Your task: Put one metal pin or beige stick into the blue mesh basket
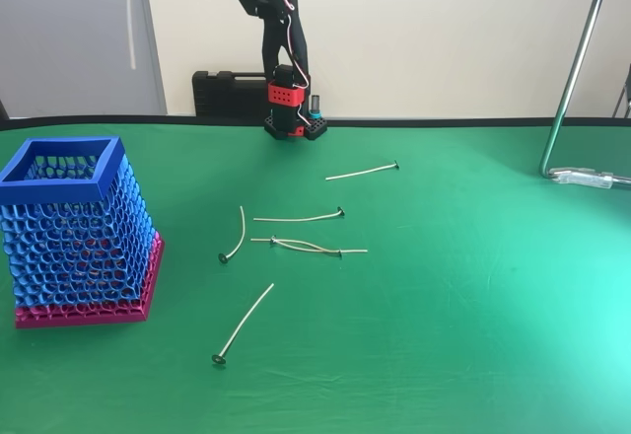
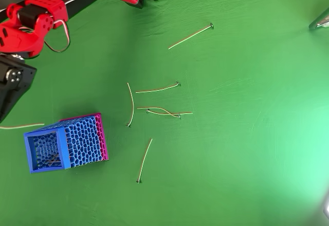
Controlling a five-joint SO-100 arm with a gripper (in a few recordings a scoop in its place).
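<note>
Pins, thin, light and slightly springy, lie scattered mid-table right of the blue mesh basket [image 1: 74,232]; the nearest pin [image 1: 243,323] lies alone, best pinched mid-shaft; gripper state cannot be told, arm [image 2: 31,23] raised far-left.

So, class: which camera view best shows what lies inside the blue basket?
The overhead view: it looks straight down the basket's open top to thin pale pieces on its floor. The fixed view shows the basket side-on, so mesh walls screen the inside.
</note>
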